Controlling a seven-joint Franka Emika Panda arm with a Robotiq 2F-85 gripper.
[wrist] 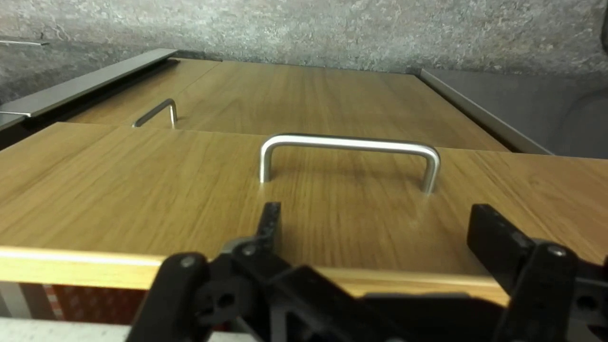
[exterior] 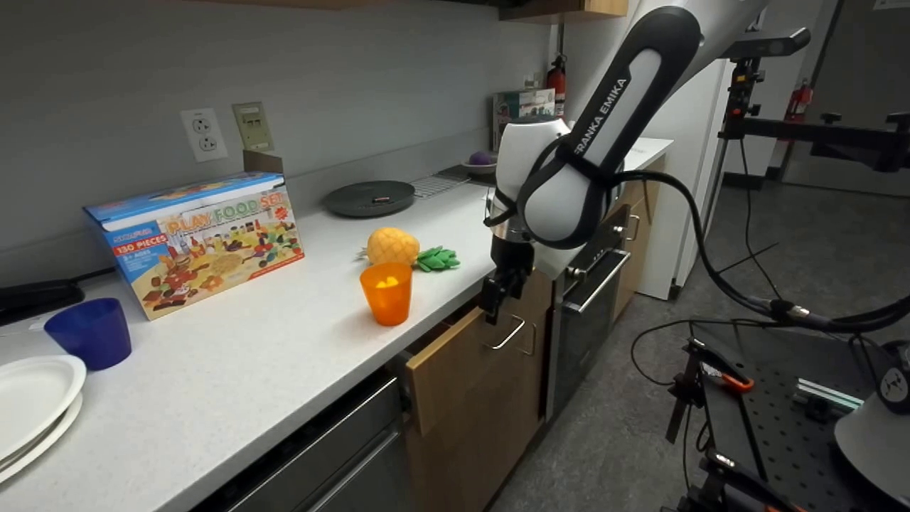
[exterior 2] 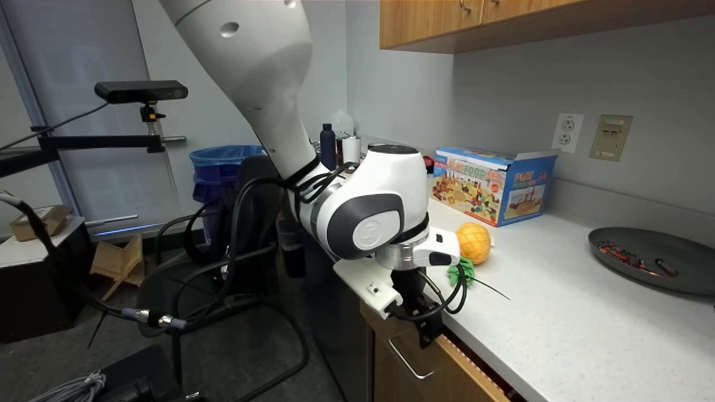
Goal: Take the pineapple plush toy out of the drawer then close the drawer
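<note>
The pineapple plush toy lies on its side on the counter, yellow-orange with a green tuft, in both exterior views [exterior: 393, 247] [exterior 2: 473, 243]. The drawer [exterior: 451, 366] is partly open; its brown front panel also shows in the wrist view [wrist: 190, 190]. Its metal bar handle [wrist: 349, 141] is ahead of my fingertips. My gripper [exterior: 490, 313] points down at the top edge of the drawer front, also in the exterior view [exterior 2: 427, 336]. In the wrist view the gripper [wrist: 375, 211] is open, fingers wide apart, with nothing between them. Whether it touches the panel is unclear.
A translucent orange cup [exterior: 387, 302] stands near the counter edge, beside the plush. A play food box [exterior: 206, 242], a blue cup [exterior: 92, 334], white plates [exterior: 35, 398] and a dark pan [exterior: 370, 198] are on the counter. Grey-fronted drawers [exterior: 341, 455] adjoin the drawer.
</note>
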